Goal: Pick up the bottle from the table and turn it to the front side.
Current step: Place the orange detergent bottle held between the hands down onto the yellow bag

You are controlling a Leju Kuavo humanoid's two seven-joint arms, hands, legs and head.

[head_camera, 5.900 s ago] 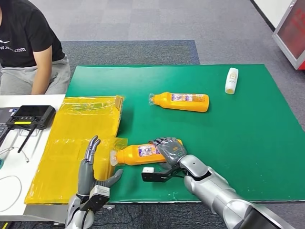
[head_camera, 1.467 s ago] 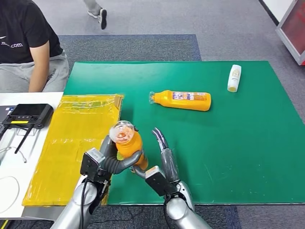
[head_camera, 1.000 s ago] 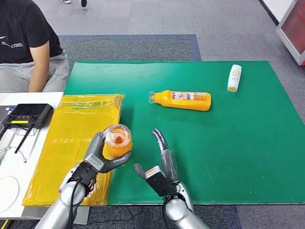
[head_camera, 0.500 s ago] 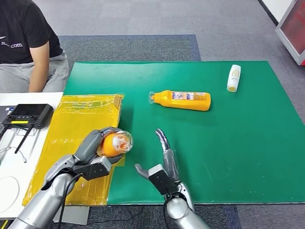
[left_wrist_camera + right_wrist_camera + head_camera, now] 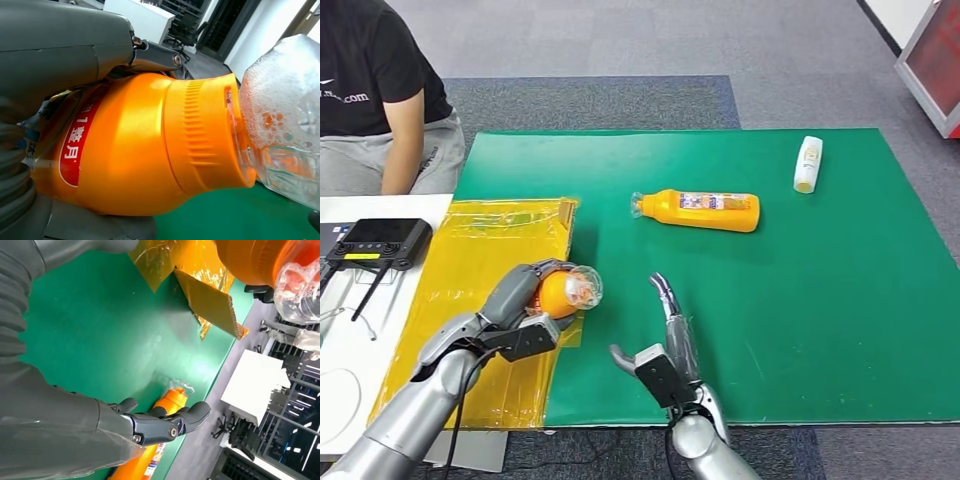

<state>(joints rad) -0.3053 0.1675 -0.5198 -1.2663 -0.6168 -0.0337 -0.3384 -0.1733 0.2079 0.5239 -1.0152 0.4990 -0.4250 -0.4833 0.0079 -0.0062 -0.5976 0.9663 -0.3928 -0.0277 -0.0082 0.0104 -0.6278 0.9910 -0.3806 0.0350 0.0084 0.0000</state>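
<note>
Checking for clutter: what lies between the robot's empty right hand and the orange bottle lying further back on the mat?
Only bare green mat lies between the right hand and the lying orange bottle, as the head view shows.

The held bottle [image 5: 563, 293] is orange with a clear foamy cap and a red label patch bearing white characters. The mat [image 5: 810, 300] is plain green; the tape-covered cardboard [image 5: 482, 255] at its left edge is glossy yellow. A second orange bottle [image 5: 697, 211] carries a pale label, and a white bottle [image 5: 807, 164] lies near the far right corner.
</note>
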